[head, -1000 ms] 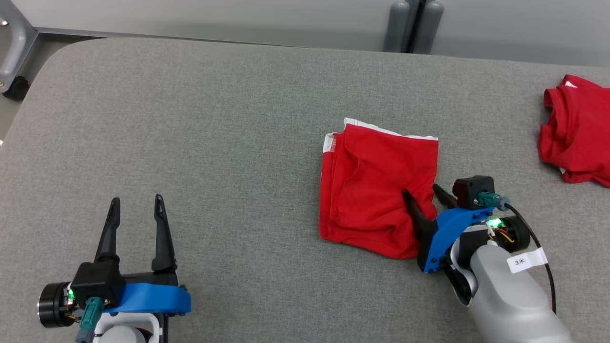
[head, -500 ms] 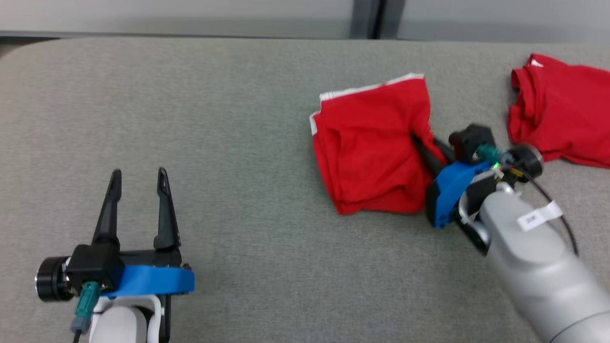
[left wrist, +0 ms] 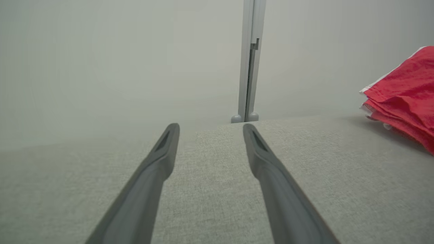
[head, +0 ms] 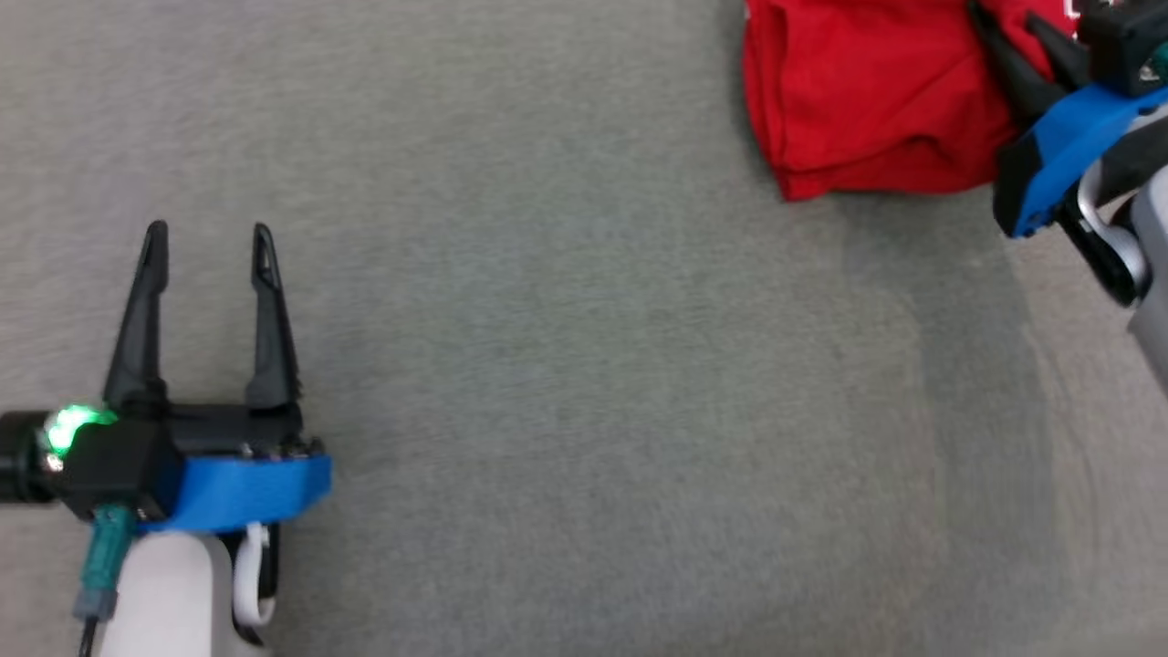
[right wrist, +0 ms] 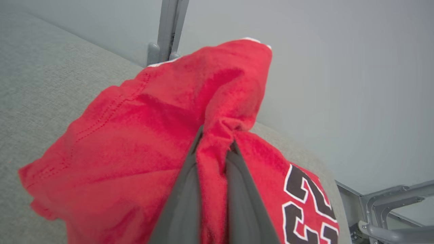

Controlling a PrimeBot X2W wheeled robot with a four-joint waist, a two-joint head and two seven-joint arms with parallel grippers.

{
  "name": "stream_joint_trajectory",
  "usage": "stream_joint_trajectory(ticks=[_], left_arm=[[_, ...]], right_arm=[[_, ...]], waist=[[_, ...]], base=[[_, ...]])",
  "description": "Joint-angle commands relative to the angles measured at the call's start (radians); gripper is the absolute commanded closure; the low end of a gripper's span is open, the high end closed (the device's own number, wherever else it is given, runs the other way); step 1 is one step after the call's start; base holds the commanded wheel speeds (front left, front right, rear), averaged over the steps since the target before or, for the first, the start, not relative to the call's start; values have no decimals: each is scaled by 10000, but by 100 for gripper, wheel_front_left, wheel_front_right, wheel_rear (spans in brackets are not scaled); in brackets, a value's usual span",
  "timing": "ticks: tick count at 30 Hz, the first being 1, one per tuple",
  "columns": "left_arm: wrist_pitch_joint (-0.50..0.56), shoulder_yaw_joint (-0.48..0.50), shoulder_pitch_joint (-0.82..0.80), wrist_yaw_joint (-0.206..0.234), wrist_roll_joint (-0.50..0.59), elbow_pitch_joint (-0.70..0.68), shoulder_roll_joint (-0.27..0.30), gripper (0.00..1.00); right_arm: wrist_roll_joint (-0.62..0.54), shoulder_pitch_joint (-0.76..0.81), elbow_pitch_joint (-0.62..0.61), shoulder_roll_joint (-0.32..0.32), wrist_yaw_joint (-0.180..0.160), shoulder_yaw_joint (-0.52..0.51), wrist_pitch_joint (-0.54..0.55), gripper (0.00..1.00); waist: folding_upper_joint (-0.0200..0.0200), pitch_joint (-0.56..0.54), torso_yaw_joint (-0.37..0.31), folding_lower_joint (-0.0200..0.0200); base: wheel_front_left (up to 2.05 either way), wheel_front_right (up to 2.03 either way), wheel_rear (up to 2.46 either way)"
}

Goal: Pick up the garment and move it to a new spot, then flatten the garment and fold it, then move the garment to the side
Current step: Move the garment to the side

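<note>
The garment (head: 867, 91) is a red folded cloth with a white hem, at the top right of the head view. My right gripper (head: 1008, 27) is shut on its right edge. In the right wrist view the two fingers of the right gripper (right wrist: 215, 135) pinch a raised fold of the garment (right wrist: 142, 128), whose left part hangs above the grey table. My left gripper (head: 209, 233) hovers open over bare table at the lower left, holding nothing. In the left wrist view, the left gripper (left wrist: 209, 128) points at the far wall and the garment (left wrist: 403, 91) shows at the right edge.
The grey fabric table (head: 584, 365) stretches wide between the two arms. Red cloth with black-and-white numerals (right wrist: 305, 189) lies just right of my right fingers; whether it belongs to the same garment I cannot tell. A grey post (left wrist: 251, 61) stands behind the table, a metal frame (right wrist: 390, 210) beyond its corner.
My right gripper was open around the garment's right edge; it has shut on it and raised that edge. The head camera has swung, shifting the whole picture. My left gripper stays open.
</note>
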Motion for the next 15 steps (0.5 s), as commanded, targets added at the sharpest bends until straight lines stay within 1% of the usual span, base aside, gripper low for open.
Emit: stream_joint_trajectory(ticks=[1, 6, 8, 11, 15], left_arm=[[-24, 77, -162, 19, 79, -133, 112, 0], [-22, 103, -265, 14, 268, -691, 449, 0], [6, 114, -354, -7, 306, -872, 580, 0], [137, 43, -385, -55, 368, -1083, 709, 0], [233, 8, -480, -73, 380, -1245, 805, 0]], right_arm=[[119, -211, -102, -94, 3, -17, -36, 100], [485, -600, -352, -831, 3, -99, 164, 100], [617, -747, -329, -981, 3, -141, 229, 100], [699, -1008, -140, -1277, 3, -112, 345, 100], [953, -1312, 358, -1375, 3, 0, 602, 100]], waist=[[-3, 92, -158, -2], [-3, 714, -882, -2], [-3, 908, -1058, -2], [-3, 1102, -1126, -2], [-3, 1247, -1083, -2]], base=[[0, 0, 0], [0, 0, 0], [0, 0, 0], [0, 0, 0], [0, 0, 0]])
